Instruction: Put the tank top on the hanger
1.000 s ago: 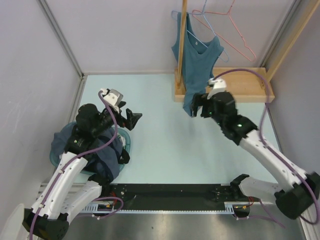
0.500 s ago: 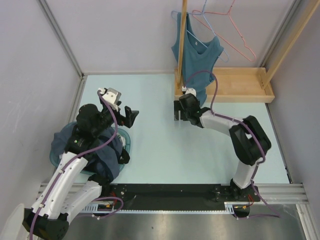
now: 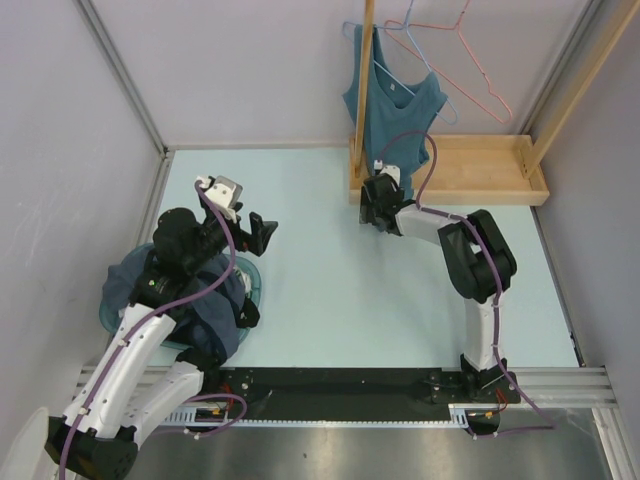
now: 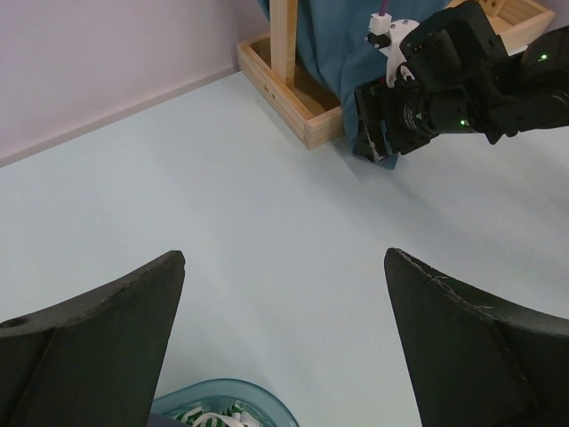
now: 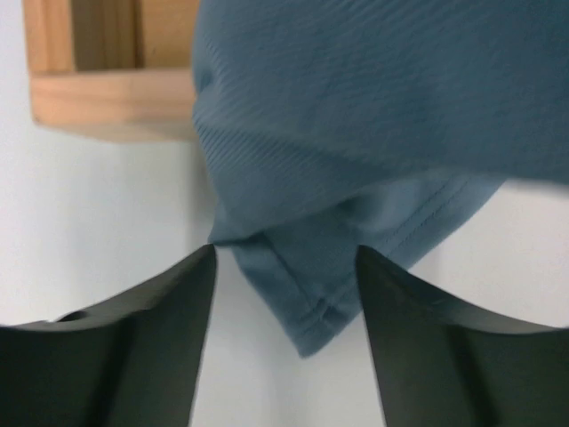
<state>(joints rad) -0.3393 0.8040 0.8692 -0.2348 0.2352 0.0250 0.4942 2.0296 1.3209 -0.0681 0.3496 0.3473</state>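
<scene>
The tank top [image 3: 395, 105] hangs on the hanger [image 3: 448, 102] at 1 o'clock on the desk [image 3: 330, 290], against a wooden post [image 3: 362, 90] rising from a tray [image 3: 490, 180], with a pink hanger [image 3: 470, 55] at its 3 o'clock. The right fingers [image 5: 133, 329] are spread, and the top's hem corner hangs between them, unpinched. The left fingers [image 4: 98, 329] gape wide over the desk, holding nothing, near a basket [image 3: 255, 282] of navy clothes [image 3: 215, 310] at 8 o'clock.

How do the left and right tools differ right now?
The left tool hangs over bare table near the blue tub; the right tool is at the wooden stand, against the tank top. Nothing lies between the left tool's fingers; the tank top's lower corner hangs between the right tool's fingers. Both stand open.
</scene>
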